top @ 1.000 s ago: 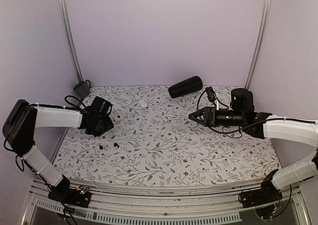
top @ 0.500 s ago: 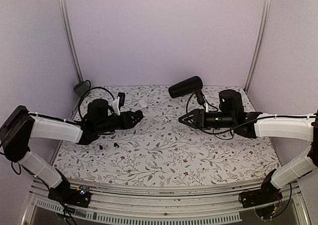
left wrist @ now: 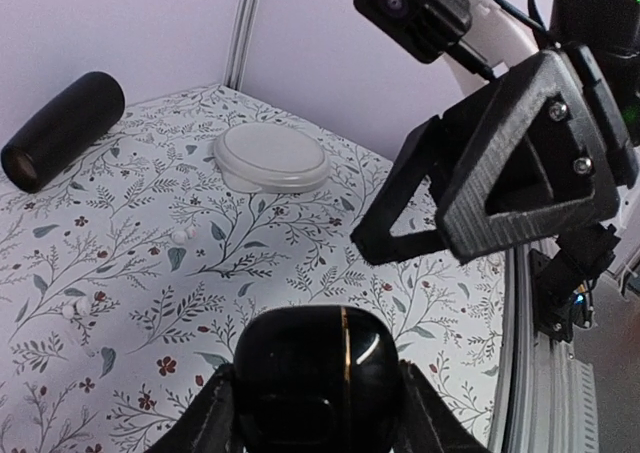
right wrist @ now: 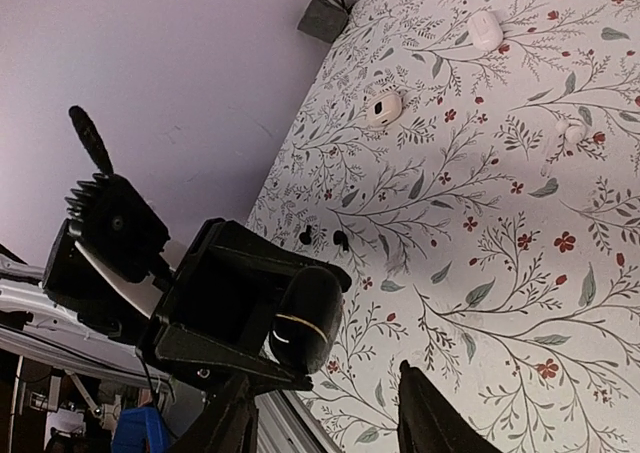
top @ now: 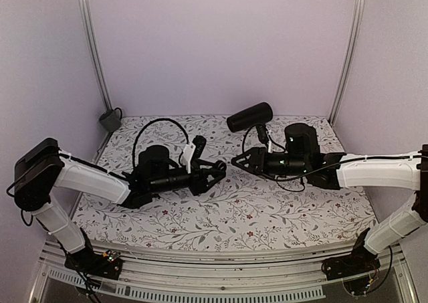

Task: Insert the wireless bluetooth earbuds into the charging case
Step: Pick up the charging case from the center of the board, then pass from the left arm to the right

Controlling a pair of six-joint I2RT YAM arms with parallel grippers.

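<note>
My left gripper (top: pixel 217 170) is shut on the charging case (left wrist: pixel 300 373), a glossy black rounded box with a thin gold seam, and holds it above the middle of the table. The right wrist view shows the case (right wrist: pixel 305 318) clamped between the left fingers. My right gripper (top: pixel 235 161) faces it from the right, a short gap away. Its fingers (right wrist: pixel 430 413) stand open with nothing between them. The earbuds (right wrist: pixel 305 237) are two tiny black buds lying side by side on the floral cloth, beyond the left gripper. In the top view the left arm hides them.
A black cylinder (top: pixel 249 116) lies at the back centre. A grey cup (top: pixel 109 120) sits in the back left corner. A round white lid (left wrist: pixel 270 158) and small white pods (right wrist: pixel 383 108) (right wrist: pixel 484 30) lie on the cloth. Metal posts flank the back wall.
The left arm has swung from the left edge toward the table's middle, carrying the case. The right gripper has slid left toward it.
</note>
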